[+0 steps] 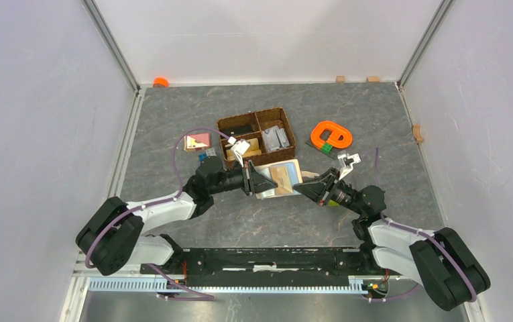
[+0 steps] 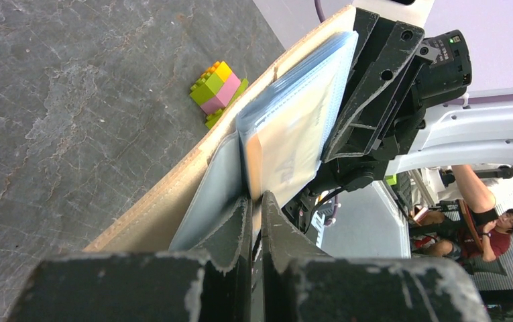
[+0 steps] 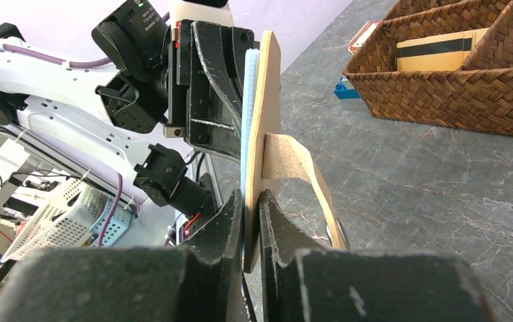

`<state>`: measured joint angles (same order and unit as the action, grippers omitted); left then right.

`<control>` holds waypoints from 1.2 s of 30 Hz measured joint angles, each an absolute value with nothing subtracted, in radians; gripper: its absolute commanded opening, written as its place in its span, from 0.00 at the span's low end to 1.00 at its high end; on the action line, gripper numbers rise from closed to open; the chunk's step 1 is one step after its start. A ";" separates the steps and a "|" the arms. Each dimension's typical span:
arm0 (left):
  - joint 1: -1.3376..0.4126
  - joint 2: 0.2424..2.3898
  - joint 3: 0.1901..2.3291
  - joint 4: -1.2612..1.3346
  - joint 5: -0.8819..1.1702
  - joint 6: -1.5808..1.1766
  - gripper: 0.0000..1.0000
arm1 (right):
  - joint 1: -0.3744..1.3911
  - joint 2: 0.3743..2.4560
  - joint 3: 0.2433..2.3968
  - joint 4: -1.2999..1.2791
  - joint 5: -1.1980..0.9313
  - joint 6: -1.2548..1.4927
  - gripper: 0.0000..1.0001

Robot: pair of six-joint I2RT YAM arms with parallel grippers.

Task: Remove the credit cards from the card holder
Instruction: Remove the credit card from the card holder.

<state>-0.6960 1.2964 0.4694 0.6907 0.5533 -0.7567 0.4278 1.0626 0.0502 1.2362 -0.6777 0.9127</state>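
Well, flat beige leathery card holder [image 1: 287, 176] with glossy pale-blue sleeves [image 2: 300, 114].

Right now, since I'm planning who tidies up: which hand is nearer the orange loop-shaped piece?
Right. The right hand clamps the card holder at one edge, robot-side and left of the orange piece; the left hand pinches a tan card at the holder's middle, farther left.

Grey marbled bench [image 1: 173, 114]. Toward the far side, a brown woven divided basket [image 1: 256, 137], a pink-and-tan flat piece [image 1: 197, 141] and small blue bit [image 1: 203, 157] just left of it, an orange loop [image 1: 330, 136] and coloured bricks [image 2: 217, 90] to its right. At the edges, an orange cap [image 1: 161, 82] and small wooden blocks [image 1: 340, 78].
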 measured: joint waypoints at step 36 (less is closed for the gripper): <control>-0.700 1.162 0.486 0.472 0.364 -0.726 0.68 | 0.439 0.846 0.068 0.827 -0.485 0.674 0.00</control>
<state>-0.7002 1.1622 0.4862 0.4717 0.3641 -0.7258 0.4385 0.8463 0.0685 0.8268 -0.4850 0.6739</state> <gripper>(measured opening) 0.632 0.134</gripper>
